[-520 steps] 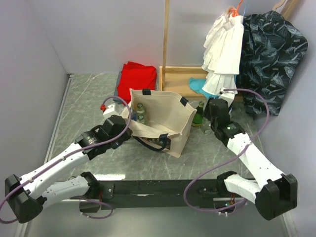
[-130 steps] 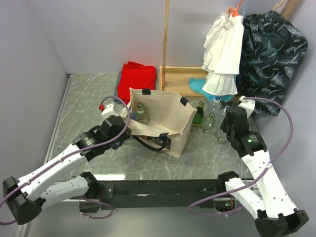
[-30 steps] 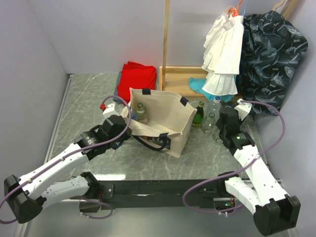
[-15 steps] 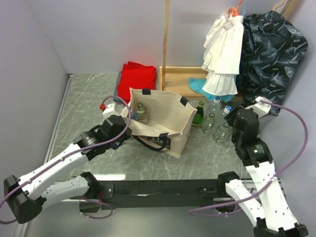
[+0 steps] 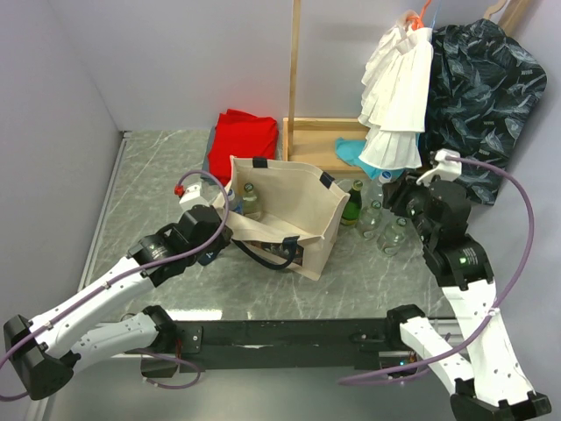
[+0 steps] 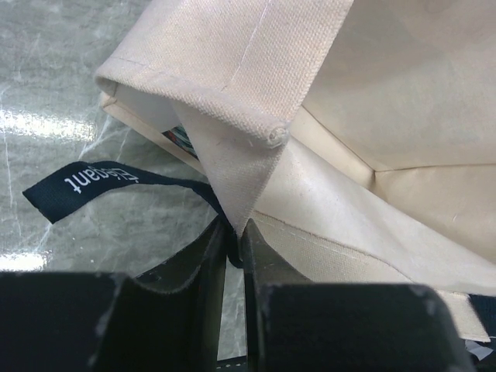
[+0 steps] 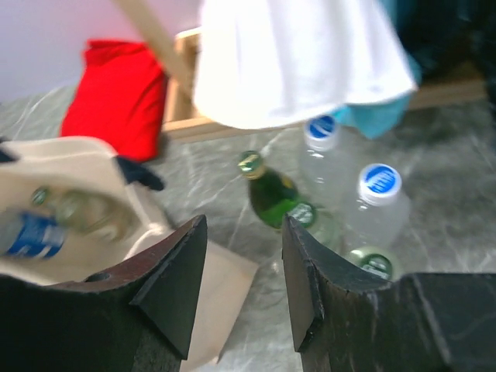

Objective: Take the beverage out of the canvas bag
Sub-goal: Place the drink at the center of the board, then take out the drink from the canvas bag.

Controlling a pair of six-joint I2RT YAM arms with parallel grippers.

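Pinching a folded rim corner of the boxy beige canvas bag [image 5: 298,206], the left pincer [image 6: 235,232] is clamped on the fabric. The bag stands open on the grey marbled desk [image 5: 158,167], a clear bottled beverage [image 5: 251,198] inside. The right pincer [image 7: 242,232] hovers spread and empty above a green glass bottle [image 7: 271,198] and clear plastic bottles [image 7: 372,203] beside the bag.

Bottles [image 5: 251,200] in canvas bag [image 5: 302,212]; other bottles [image 5: 375,216] right of it.
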